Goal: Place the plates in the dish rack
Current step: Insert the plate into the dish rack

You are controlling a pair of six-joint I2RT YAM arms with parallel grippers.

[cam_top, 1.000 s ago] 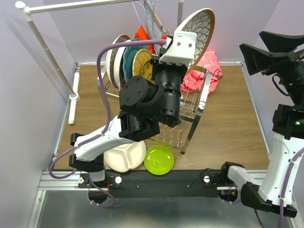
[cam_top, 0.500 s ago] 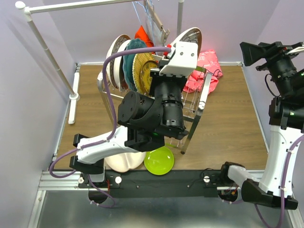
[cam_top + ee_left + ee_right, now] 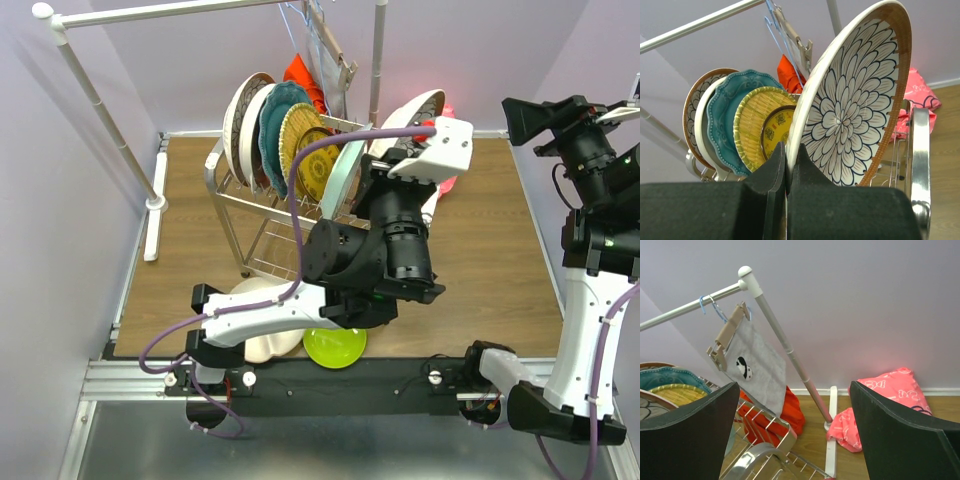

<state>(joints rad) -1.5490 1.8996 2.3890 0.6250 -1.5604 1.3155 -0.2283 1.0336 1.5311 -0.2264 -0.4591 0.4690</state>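
Observation:
My left gripper is shut on the bottom rim of a white-and-dark floral plate. I hold it upright and tilted over the right end of the dish rack. In the top view this plate hangs just right of a pale aqua plate. A brown-rimmed plate, a teal plate and a yellow patterned plate stand in the rack. A white divided plate and a lime green plate lie on the table. My right gripper is raised at the right, open and empty.
A white-poled clothes rail spans the back, with a grey cloth on a hanger. An orange cloth lies behind the rack and a pink cloth at the back right. The rack's steel end rail runs beside the held plate.
My left arm has lowered the floral plate slightly over the right end of the rack. The pale aqua plate now shows. The right arm shifted slightly.

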